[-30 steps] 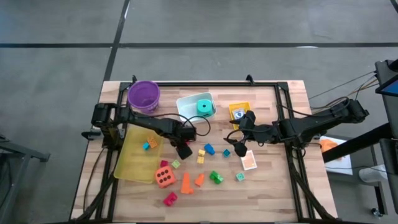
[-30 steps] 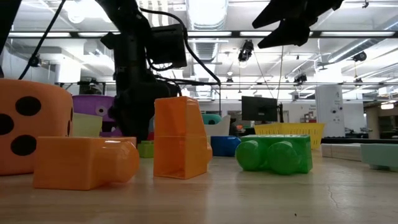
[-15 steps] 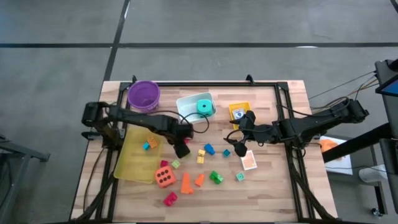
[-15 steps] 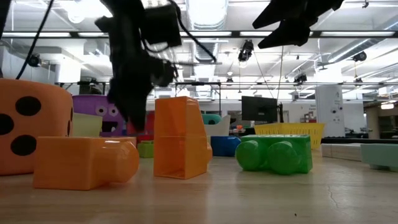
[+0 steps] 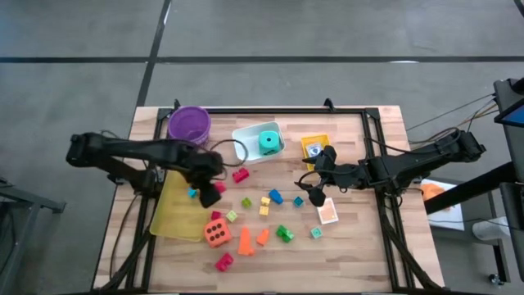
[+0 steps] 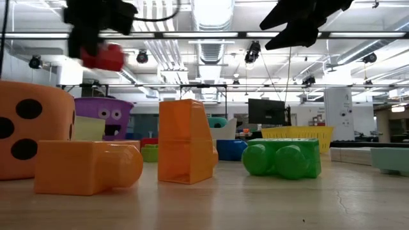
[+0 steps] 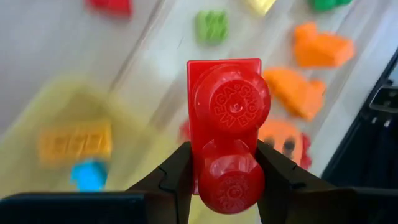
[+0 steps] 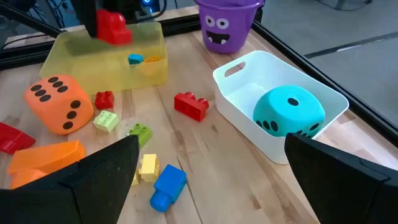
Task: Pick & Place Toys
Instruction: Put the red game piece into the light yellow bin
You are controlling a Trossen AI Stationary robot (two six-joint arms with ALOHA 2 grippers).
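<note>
Left claw (image 7: 225, 180): closed on a small red two-stud plastic block (image 7: 227, 130), which is pinched by its sides between the two dark fingers and is carried clear of the surface.
Position of the held block: it is raised above the translucent yellow plastic tray (image 5: 176, 215), near the tray's edge; a drop into that tray is judged to be the purpose of the hold.
Tray contents: a small blue block (image 8: 135, 59) and an orange one (image 8: 153, 60) are already held there.
Right claw (image 5: 313, 186): spread wide, nothing is gripped; it is parked above the surface's middle, apparently in waiting.
Loose toys: a second red block (image 5: 240, 174), a big orange foam die with black spots (image 5: 216, 233), and green, yellow, blue and orange blocks are left scattered on the wooden surface (image 5: 360, 238).
White tray (image 8: 249, 67): a teal foam die (image 8: 290, 112) is contained in it.
Purple bowl (image 5: 190, 125): a cartoon face is printed on it.
Writing: "MEGA BLOKS" is embossed on the held block's stud.
</note>
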